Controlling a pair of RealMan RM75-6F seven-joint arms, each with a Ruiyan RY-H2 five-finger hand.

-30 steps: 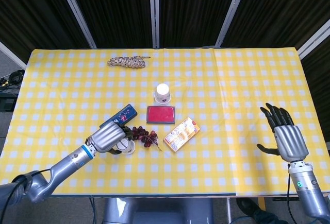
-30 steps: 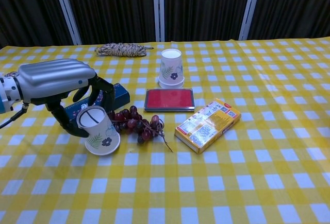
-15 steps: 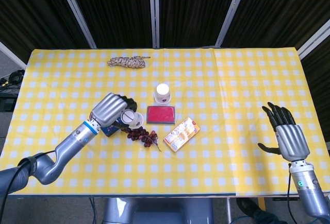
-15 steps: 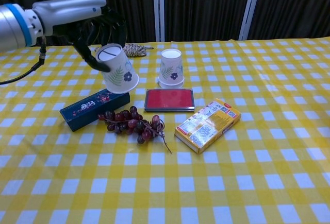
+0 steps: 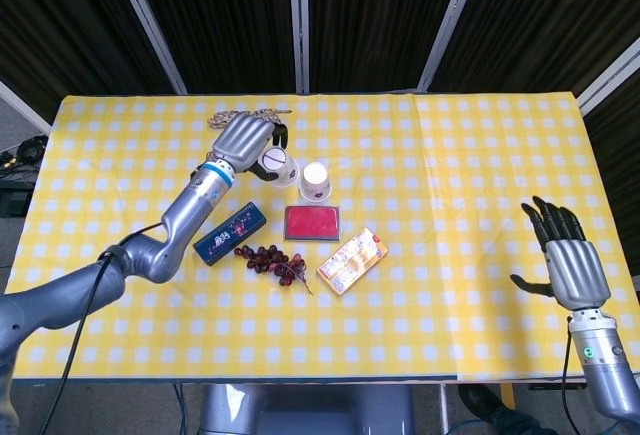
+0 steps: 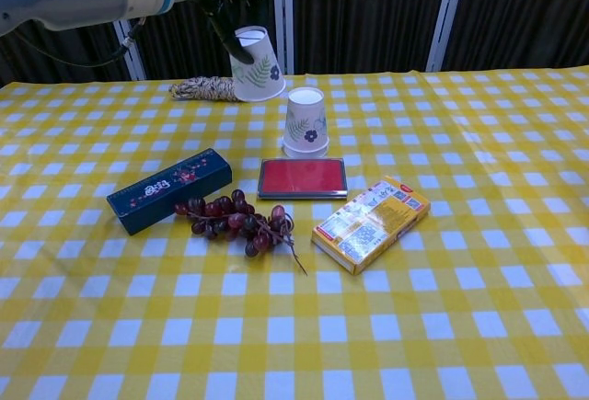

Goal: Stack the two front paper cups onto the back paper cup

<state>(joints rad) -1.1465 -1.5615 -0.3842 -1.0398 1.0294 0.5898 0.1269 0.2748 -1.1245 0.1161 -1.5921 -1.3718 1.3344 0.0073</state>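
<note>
Above the table, 11 o'clock of centre: the left hand (image 5: 243, 139) grips 1 white paper cup with a leaf print (image 6: 255, 65), fingers wrapped round its base end, the cup tilted and clear of the cloth.
Back cup: a white paper cup with a flower print (image 6: 306, 122) stands upside down on the yellow checked tablecloth (image 5: 450, 175), just at 4 o'clock of the held cup.
Right hand: the right hand (image 5: 565, 260) hovers at 4 o'clock of the table, fingers spread, holding nothing.
Nearby: a red flat case (image 6: 302, 177), a bunch of dark grapes (image 6: 237, 222), a dark blue box (image 6: 168, 189), an orange snack box (image 6: 371, 222), a coiled rope (image 6: 204, 89).
</note>
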